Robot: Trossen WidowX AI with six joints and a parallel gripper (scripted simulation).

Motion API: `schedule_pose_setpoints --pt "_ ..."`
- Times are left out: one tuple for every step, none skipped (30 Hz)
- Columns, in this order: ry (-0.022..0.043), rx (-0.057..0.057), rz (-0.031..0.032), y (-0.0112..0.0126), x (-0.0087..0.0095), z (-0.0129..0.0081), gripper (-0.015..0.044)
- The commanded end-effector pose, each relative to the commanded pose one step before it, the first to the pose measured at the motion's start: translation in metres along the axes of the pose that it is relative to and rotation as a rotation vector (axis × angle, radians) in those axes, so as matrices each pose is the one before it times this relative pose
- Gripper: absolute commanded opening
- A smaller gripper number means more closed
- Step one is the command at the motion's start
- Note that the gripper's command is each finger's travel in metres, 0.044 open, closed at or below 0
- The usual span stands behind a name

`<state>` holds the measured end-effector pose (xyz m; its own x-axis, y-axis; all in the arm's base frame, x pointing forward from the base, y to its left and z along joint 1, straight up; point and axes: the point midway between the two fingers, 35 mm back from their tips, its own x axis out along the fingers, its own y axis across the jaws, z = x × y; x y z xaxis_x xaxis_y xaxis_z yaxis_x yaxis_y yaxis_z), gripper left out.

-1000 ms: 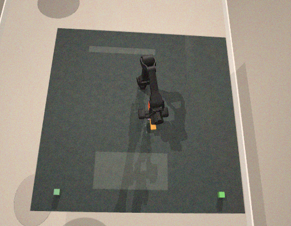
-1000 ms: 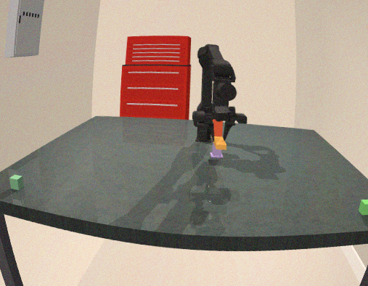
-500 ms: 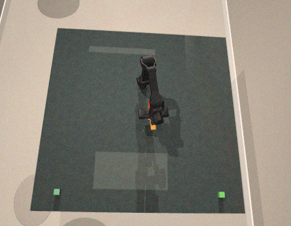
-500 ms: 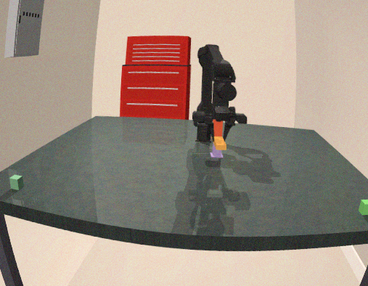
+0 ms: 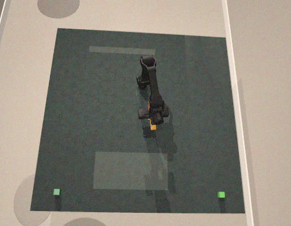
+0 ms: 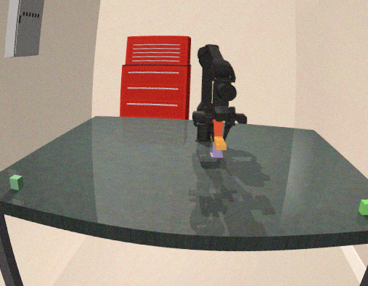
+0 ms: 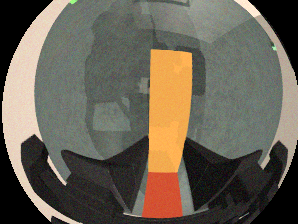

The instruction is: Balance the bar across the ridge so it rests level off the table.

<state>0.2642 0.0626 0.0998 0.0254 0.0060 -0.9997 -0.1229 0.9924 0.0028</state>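
Left counter corner: a small green cube [image 6: 16,182] sits at the near left corner of the dark glossy counter [image 6: 102,174], well apart from my work; I leave it alone.

Centre, arm: the black six-joint arm [image 6: 215,83] stands toward the far edge of the counter, folded down over the middle.

Pincer: my black parallel-jaw pincer [image 6: 219,125] is clamped on the bar, its fingers stopped partway by the bar's width.

Bar: the rigid two-tone bar, red at one end and orange at the other [image 7: 168,129], is gripped near its middle; the orange length runs out ahead of the fingers in the wrist view. In the exterior view its orange tip [image 6: 220,143] hangs just above the ridge, clear of the counter.

Ridge: the small lilac wedge-shaped ridge [image 6: 216,154] lies on the counter directly under the bar, nearer the far edge than the near one.

Handling: I judge the bar stiff, light and smooth-faced, so it should neither bend nor crush, but could slide on a narrow crest.

Hold: a grip near the middle leaves a free length hanging out on both sides; I would want the bar's middle over the crest before letting go.

Right counter corner: a second green cube [image 6: 366,207] at the near right corner, far off.
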Motion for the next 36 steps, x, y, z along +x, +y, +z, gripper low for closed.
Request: schedule_pose_setpoints --pt "-0.00008 0.0000 0.00002 0.00000 -0.00001 -0.00001 0.0000" --pt "0.00000 0.0000 0.00000 0.00000 0.00000 0.00000 0.0000" --pt "0.00000 0.0000 0.00000 0.00000 0.00000 0.00000 0.0000" --pt "0.00000 0.0000 0.00000 0.00000 0.00000 0.00000 0.0000" --pt "0.00000 0.0000 0.00000 0.00000 0.00000 0.00000 0.0000" --pt "0.00000 0.0000 0.00000 0.00000 0.00000 0.00000 0.0000" --pt "0.00000 0.0000 0.00000 0.00000 0.00000 0.00000 0.0000" --pt "0.00000 0.0000 0.00000 0.00000 0.00000 0.00000 0.0000" --pt "0.00000 0.0000 0.00000 0.00000 0.00000 0.00000 0.0000" --pt "0.00000 0.0000 0.00000 0.00000 0.00000 0.00000 0.0000" --pt "0.00000 0.0000 0.00000 0.00000 0.00000 0.00000 0.0000" --pt "0.00000 0.0000 0.00000 0.00000 0.00000 0.00000 0.0000" --pt "0.00000 0.0000 0.00000 0.00000 0.00000 0.00000 0.0026" --pt "0.00000 0.0000 0.00000 0.00000 0.00000 0.00000 0.0053" --pt "0.00000 0.0000 0.00000 0.00000 0.00000 0.00000 0.0079" --pt "0.00000 0.0000 0.00000 0.00000 0.00000 0.00000 0.0105" --pt "0.00000 0.0000 0.00000 0.00000 0.00000 0.00000 0.0131" --pt "0.00000 0.0000 0.00000 0.00000 0.00000 0.00000 0.0158" --pt "0.00000 0.0000 0.00000 0.00000 0.00000 0.00000 0.0167" --pt "0.00000 0.0000 0.00000 0.00000 0.00000 0.00000 0.0167" --pt "0.00000 0.0000 0.00000 0.00000 0.00000 0.00000 0.0167" --pt "0.00000 0.0000 0.00000 0.00000 0.00000 0.00000 0.0167" --pt "0.00000 0.0000 0.00000 0.00000 0.00000 0.00000 0.0167" --pt "0.00000 0.0000 0.00000 0.00000 0.00000 0.00000 0.0167" --pt "0.00000 0.0000 0.00000 0.00000 0.00000 0.00000 0.0167" --pt "0.00000 0.0000 0.00000 0.00000 0.00000 0.00000 0.0167" --pt "0.00000 0.0000 0.00000 0.00000 0.00000 0.00000 0.0167" --pt "0.00000 0.0000 0.00000 0.00000 0.00000 0.00000 0.0167" --pt "0.00000 0.0000 0.00000 0.00000 0.00000 0.00000 0.0167" --pt "0.00000 0.0000 0.00000 0.00000 0.00000 0.00000 0.0167" --pt "0.00000 0.0000 0.00000 0.00000 0.00000 0.00000 0.0167" --pt "0.00000 0.0000 0.00000 0.00000 0.00000 0.00000 0.0167" --pt "0.00000 0.0000 0.00000 0.00000 0.00000 0.00000 0.0168" --pt "0.00000 0.0000 0.00000 0.00000 0.00000 0.00000 0.0168" --pt "0.00000 0.0000 0.00000 0.00000 0.00000 0.00000 0.0168" --pt "0.00000 0.0000 0.00000 0.00000 0.00000 0.00000 0.0168"
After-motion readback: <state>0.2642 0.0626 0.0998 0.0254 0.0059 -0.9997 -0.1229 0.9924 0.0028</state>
